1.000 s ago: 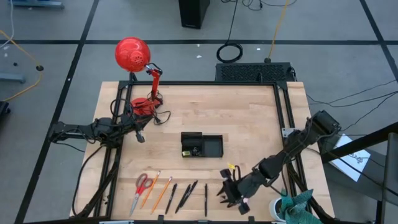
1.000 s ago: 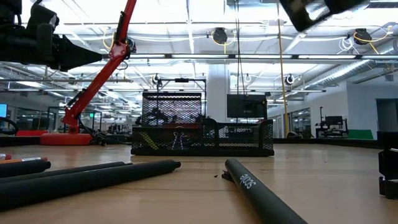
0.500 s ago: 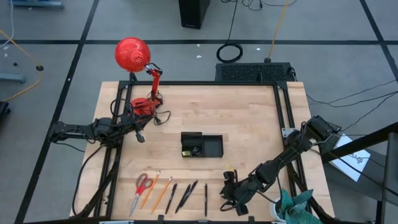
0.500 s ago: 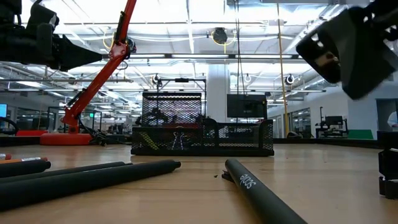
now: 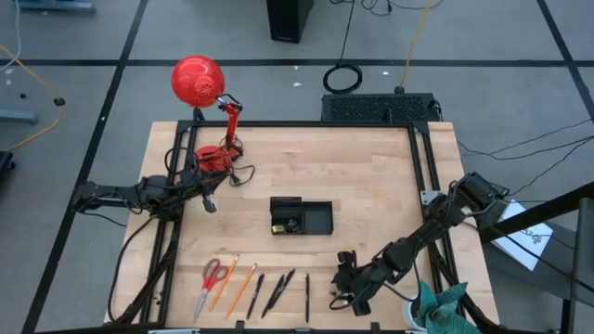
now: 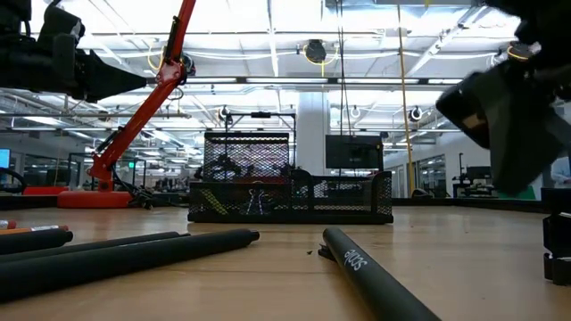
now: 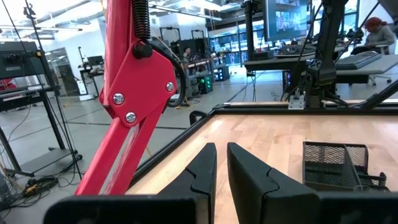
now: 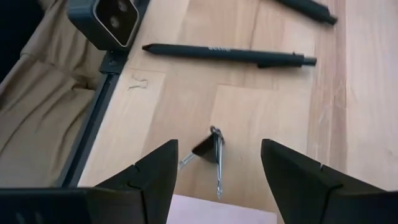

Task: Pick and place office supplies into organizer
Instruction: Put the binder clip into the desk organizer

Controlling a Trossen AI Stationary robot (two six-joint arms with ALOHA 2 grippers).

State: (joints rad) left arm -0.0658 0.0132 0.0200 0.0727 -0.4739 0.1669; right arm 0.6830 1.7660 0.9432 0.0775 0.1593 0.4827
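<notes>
The black mesh organizer point(image 5: 301, 216) point(image 6: 290, 198) stands mid-table, with small items in its left compartment. Along the near edge lie red-handled scissors point(image 5: 212, 276), orange pencils point(image 5: 234, 283) and dark pens point(image 5: 278, 291) point(image 8: 230, 55). My right gripper point(image 5: 349, 283) point(image 8: 217, 180) hangs open over the near edge, right of the pens. A small black binder clip point(image 8: 210, 151) lies on the wood ahead of its spread fingers, untouched. A corner of the pale pink pad point(image 8: 217, 213) shows below the gripper. My left gripper point(image 5: 209, 200) point(image 7: 221, 167) waits shut beside the red lamp.
The red desk lamp point(image 5: 197, 82) stands at the far left corner, its base point(image 5: 215, 158) on the table and its arm point(image 7: 134, 74) close before my left gripper. A small camera point(image 8: 106, 22) sits on the table's near rail. Bare wood lies right of the organizer.
My right arm has swung and come lower over the near right corner; in the low view its dark body has come down into the picture's right side. Its gripper has stayed close to the same spot near the pens. The supplies have kept still.
</notes>
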